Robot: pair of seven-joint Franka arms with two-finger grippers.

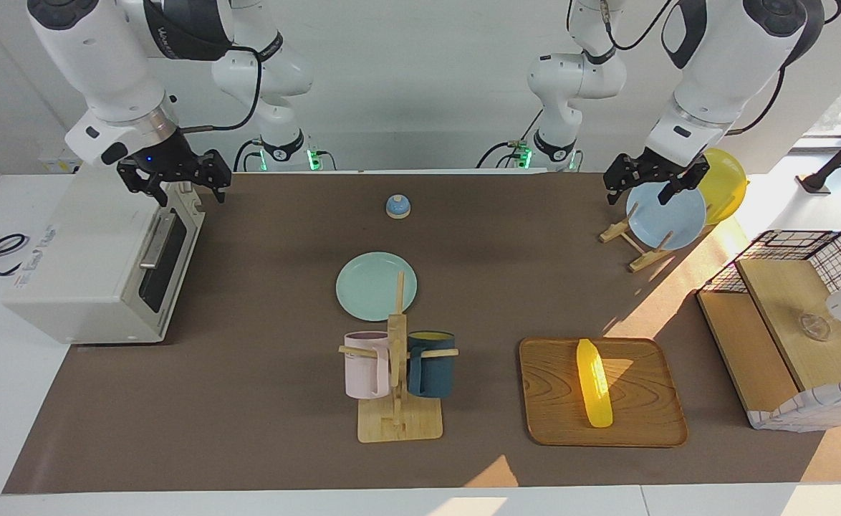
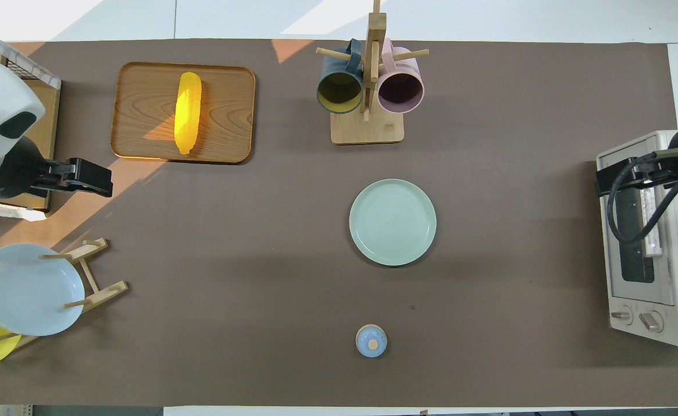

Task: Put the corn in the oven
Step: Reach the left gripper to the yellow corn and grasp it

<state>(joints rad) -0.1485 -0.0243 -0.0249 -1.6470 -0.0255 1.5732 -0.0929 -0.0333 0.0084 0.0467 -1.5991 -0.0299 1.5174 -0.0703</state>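
**Corn on its tray, oven door closed, both arms raised**

The corn (image 1: 594, 383) lies crosswise on a wooden tray (image 1: 650, 423) toward the left arm's end of the desk (image 1: 248, 430), in the part farthest from the robots. Nothing touches it, and a patch of sunlight falls across the tray.

The oven (image 1: 84, 279) stands at the right arm's end of the desk, its glass door closed and its bar handle facing the middle of the desk; two knobs show on its front panel in the overhead view.

The right end effector (image 1: 175, 188) hangs in the air over the oven's top edge, fingers spread apart, holding nothing. The left end effector (image 1: 651, 188) hangs between the tray and a wooden plate rack (image 1: 639, 254) that holds a pale blue plate (image 1: 668, 218) and a yellow plate (image 1: 727, 183) upright; its fingers are also spread and hold nothing.

Between corn and oven, a mug stand (image 1: 397, 401) carries a pink mug (image 1: 365, 365) and a dark blue mug (image 1: 431, 365), one on each side. A light green plate (image 1: 376, 285) lies flat just nearer to the robots than the stand, and a small blue bell (image 1: 397, 206) sits nearer to them again. A wire-and-wood basket shelf (image 1: 786, 322) stands beside the tray at the left arm's end.
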